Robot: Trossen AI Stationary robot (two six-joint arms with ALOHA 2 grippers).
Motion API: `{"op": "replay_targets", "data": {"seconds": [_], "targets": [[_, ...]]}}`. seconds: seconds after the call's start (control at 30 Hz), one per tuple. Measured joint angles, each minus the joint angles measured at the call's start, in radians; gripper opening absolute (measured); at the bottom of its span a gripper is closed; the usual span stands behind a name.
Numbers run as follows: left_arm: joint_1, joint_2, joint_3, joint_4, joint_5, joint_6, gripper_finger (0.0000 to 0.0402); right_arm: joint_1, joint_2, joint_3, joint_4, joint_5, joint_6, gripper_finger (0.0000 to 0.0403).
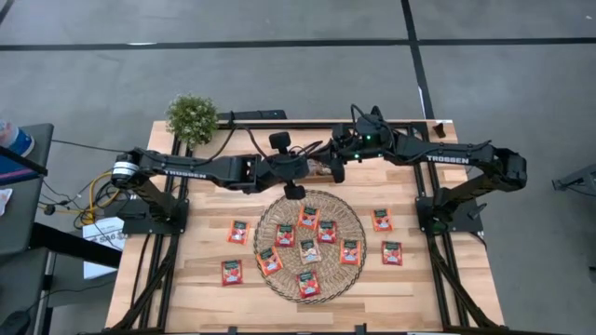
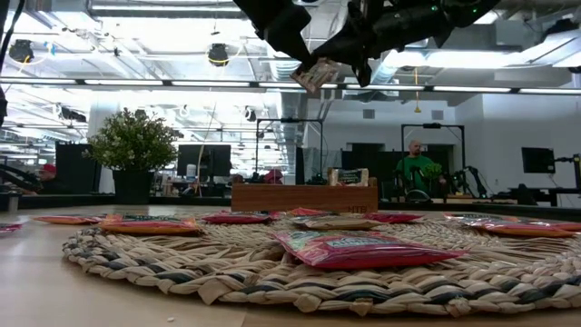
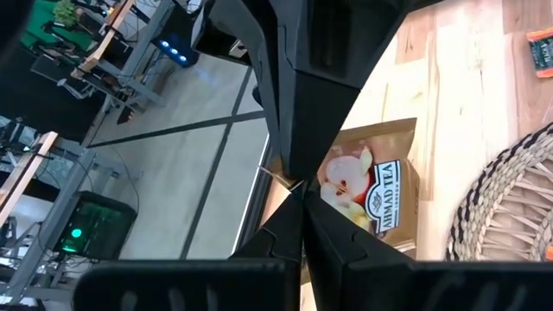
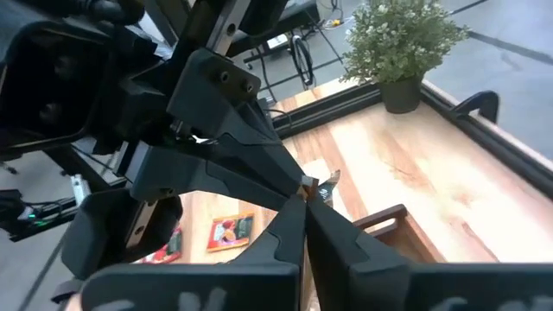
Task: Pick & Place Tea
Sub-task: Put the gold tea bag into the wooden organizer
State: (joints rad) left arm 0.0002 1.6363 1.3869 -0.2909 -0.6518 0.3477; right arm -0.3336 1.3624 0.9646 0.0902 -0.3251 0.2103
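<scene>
Meeting above the far middle of the worktop, both grippers hang over the wooden tray. Left gripper: jaws closed tight on one corner of a pale sachet, held in the air. Right gripper: jaws also closed, tips pinched at the same sachet from the opposite side. The left wrist view shows the two sets of fingertips touching nose to nose, with an apple-print sachet pinched between them in the air.

Remaining tea: several red-orange sachets lie flat on the round woven mat at the near middle. Others lie on bare wood: two left of the mat, two right of it. A potted plant stands at the far left corner. A person in green sits in the room behind.
</scene>
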Motion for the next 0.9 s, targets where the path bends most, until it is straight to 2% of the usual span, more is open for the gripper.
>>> {"op": "replay_targets", "data": {"seconds": [0.7,0.9], "targets": [[0.0,0.0,0.0,0.002,-0.05,0.0,0.0,-0.005,-0.001,0.0,0.0,0.068,-0.001,0.0],[0.0,0.0,0.001,0.002,-0.056,0.0,0.0033,-0.007,0.0,-0.001,-0.008,0.098,0.001,0.0]]}}
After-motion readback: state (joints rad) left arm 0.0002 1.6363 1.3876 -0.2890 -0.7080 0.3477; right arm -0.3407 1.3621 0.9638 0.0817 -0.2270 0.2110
